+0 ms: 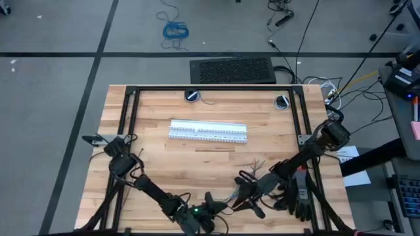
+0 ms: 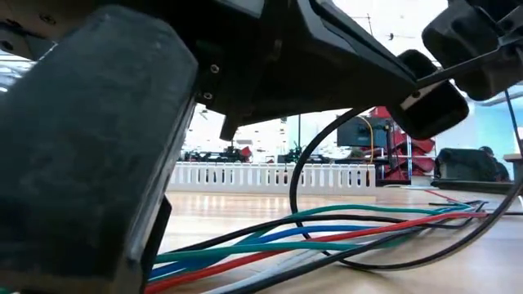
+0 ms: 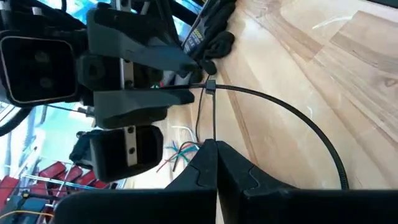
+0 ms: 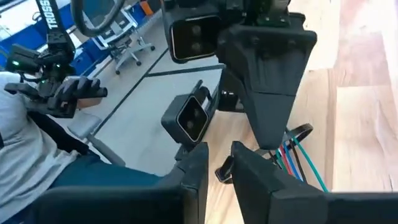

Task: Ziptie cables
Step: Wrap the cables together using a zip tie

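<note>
Your left gripper [image 3: 211,152] is clamped on a ziptie [image 3: 292,112] at the table's [image 1: 216,157] 6 o'clock edge; the strip bows into a loop. Your right gripper [image 1: 244,190] faces it just at its 2 o'clock and is open around the ziptie's tail end. The cables [image 2: 327,233], coloured here, lie on the wood under both grippers

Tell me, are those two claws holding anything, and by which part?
Only one holds the looped ziptie: the left gripper pinches it near the head, the right gripper is open around the tail.
</note>
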